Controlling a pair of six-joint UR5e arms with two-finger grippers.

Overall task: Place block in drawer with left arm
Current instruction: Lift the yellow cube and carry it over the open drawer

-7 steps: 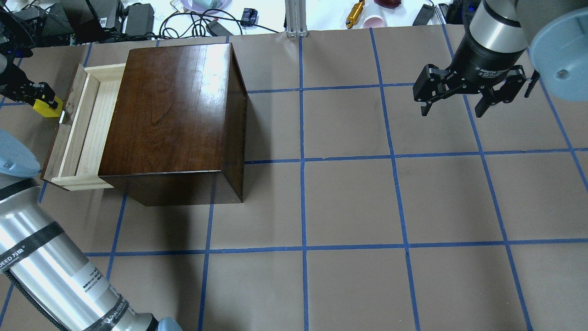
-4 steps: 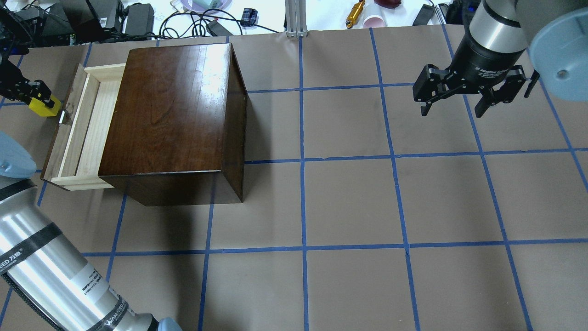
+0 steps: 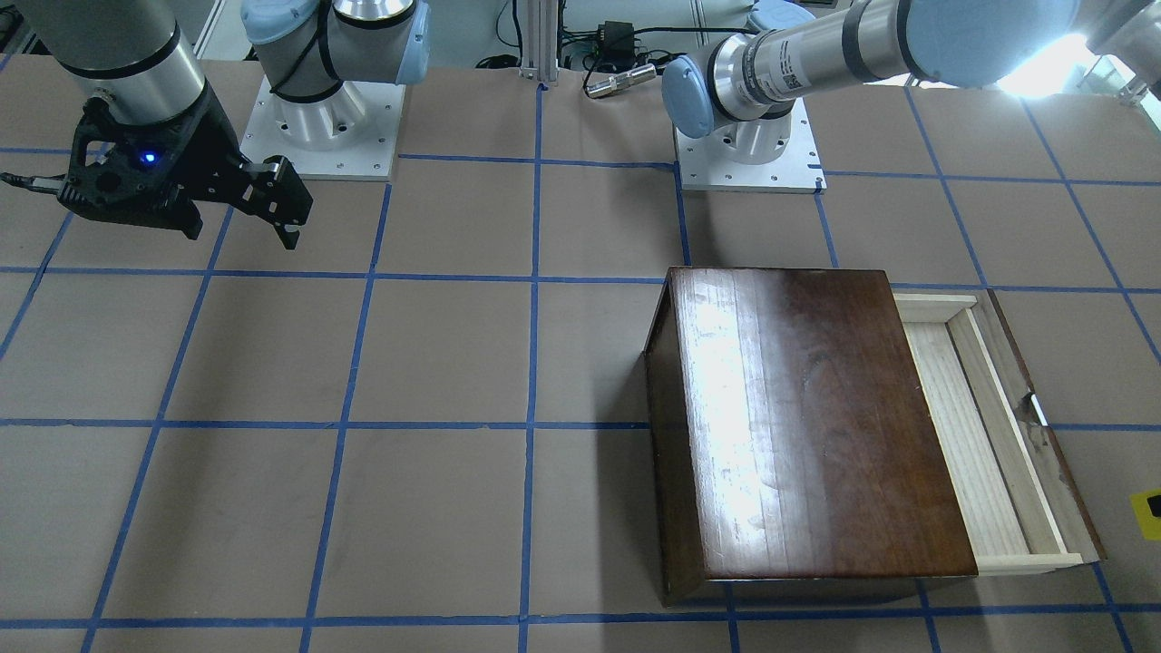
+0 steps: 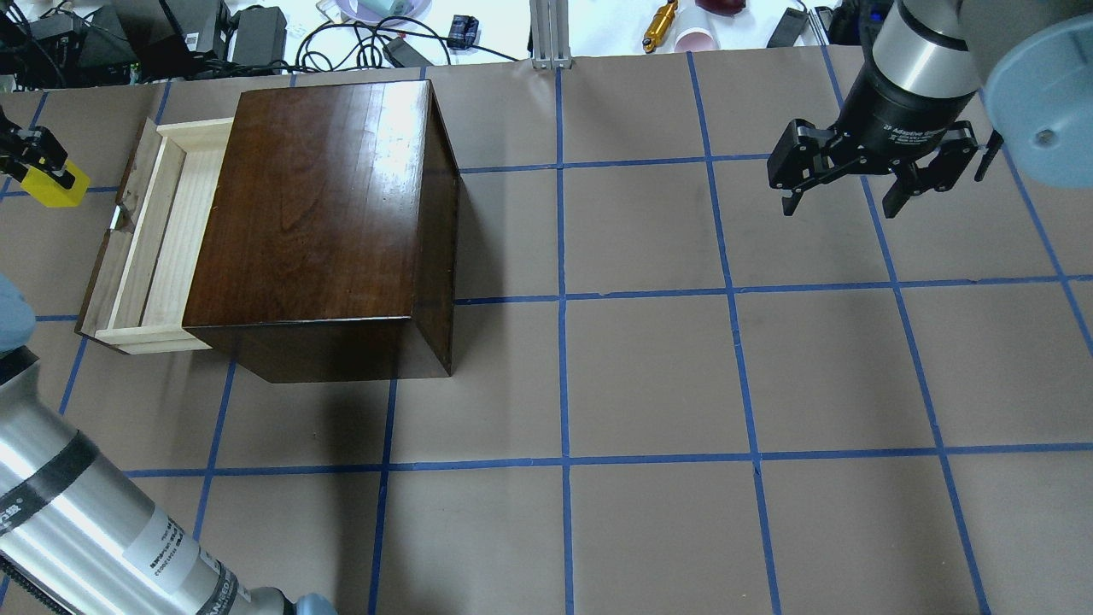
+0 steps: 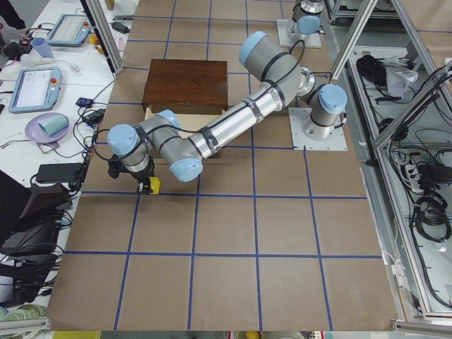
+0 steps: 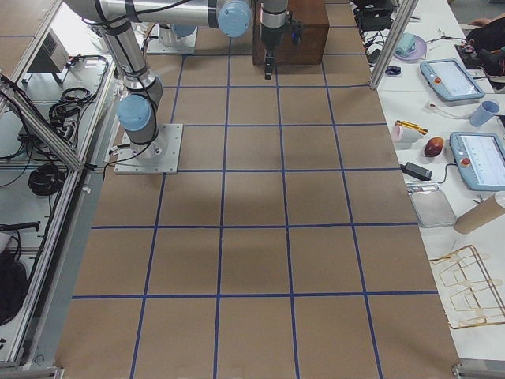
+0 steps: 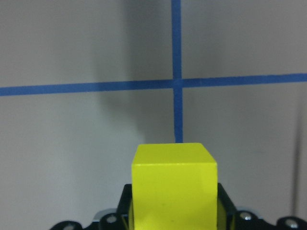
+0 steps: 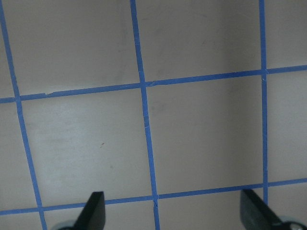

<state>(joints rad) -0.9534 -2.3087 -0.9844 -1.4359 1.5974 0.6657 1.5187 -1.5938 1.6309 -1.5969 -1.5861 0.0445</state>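
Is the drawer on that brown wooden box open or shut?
Open. The drawer sticks out of the cabinet, its pale floor showing; the block is outside it, gripped by the left end effector.

Tabletop (image 4: 649, 367) brown, w/ blue tape grid (image 4: 562, 376). White side bench (image 5: 42, 152) w/ teach pendants (image 5: 35, 88), cables (image 4: 341, 38). Alu frame post (image 4: 551, 34) at far edge. Strong glare (image 3: 1043, 68) by robot side.

block (image 7: 173, 189) bright yellow; cabinet (image 4: 316, 205) glossy dark brown, drawer (image 4: 166, 231) pale wood — table (image 4: 649, 376) tan, blue tape grid; right gripper (image 4: 841, 207) black
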